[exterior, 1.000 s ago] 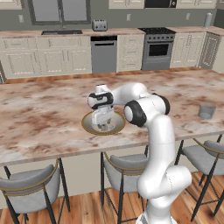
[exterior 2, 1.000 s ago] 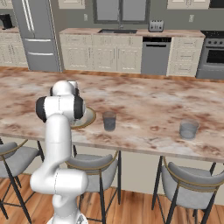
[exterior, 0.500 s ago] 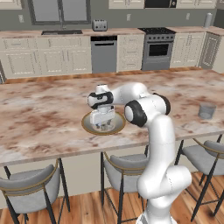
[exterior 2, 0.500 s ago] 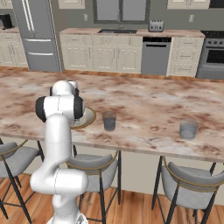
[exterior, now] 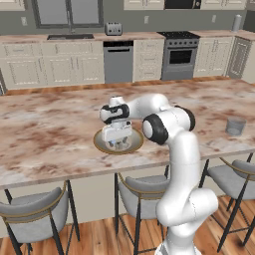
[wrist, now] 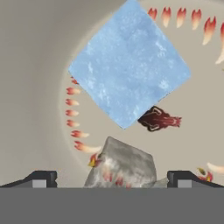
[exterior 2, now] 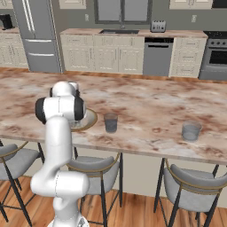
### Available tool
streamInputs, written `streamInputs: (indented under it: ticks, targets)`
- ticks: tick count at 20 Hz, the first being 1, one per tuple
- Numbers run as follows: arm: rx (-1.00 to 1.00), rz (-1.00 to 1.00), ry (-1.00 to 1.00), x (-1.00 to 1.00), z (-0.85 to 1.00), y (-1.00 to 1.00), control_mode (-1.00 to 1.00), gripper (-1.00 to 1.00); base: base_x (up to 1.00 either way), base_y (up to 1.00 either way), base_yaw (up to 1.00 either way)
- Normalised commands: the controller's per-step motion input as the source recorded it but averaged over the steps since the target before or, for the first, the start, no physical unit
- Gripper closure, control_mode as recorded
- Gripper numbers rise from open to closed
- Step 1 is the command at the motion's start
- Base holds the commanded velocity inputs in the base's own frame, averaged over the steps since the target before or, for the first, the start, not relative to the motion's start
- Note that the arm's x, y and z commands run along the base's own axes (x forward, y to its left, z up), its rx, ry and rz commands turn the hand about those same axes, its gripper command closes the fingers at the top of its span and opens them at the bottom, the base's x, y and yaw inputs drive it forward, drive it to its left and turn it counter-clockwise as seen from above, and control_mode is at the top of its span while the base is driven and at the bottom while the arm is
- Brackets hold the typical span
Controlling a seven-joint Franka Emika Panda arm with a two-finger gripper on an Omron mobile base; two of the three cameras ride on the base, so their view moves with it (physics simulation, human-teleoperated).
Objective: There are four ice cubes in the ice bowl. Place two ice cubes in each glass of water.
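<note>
While the claw (wrist: pixel 112 179) gapes inside the ice bowl (exterior: pixel 102 146), a grey ice cube (wrist: pixel 122 166) lies between its tips.

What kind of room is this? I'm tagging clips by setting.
A rendered home kitchen, it seems. A long marble island has stools tucked under it; behind stand cream cabinets, a dishwasher, a stove and a fridge.

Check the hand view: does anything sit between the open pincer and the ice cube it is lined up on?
Nothing visible does. The open pincer hangs in the ice bowl, with a grey ice cube between its fingertips and a blue ice cube lying beyond.
</note>
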Motion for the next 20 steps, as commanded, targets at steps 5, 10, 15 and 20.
streamInputs:
  ticks: [5,10,15,20]
  targets:
    - [-0.01,-0.04,0.0,-0.29,0.0,-0.01,-1.0,-1.0,0.0,0.0,0.0]
    - [-0.05,-0.02,0.0,-0.01,0.0,-0.19,-1.0,-1.0,0.0,0.0,0.0]
    - [-0.05,-0.02,0.0,0.0,0.07,-0.22,-1.0,-1.0,0.0,0.0,0.0]
    - [-0.03,-0.04,0.0,-0.01,0.19,0.0,-1.0,-1.0,0.0,0.0,0.0]
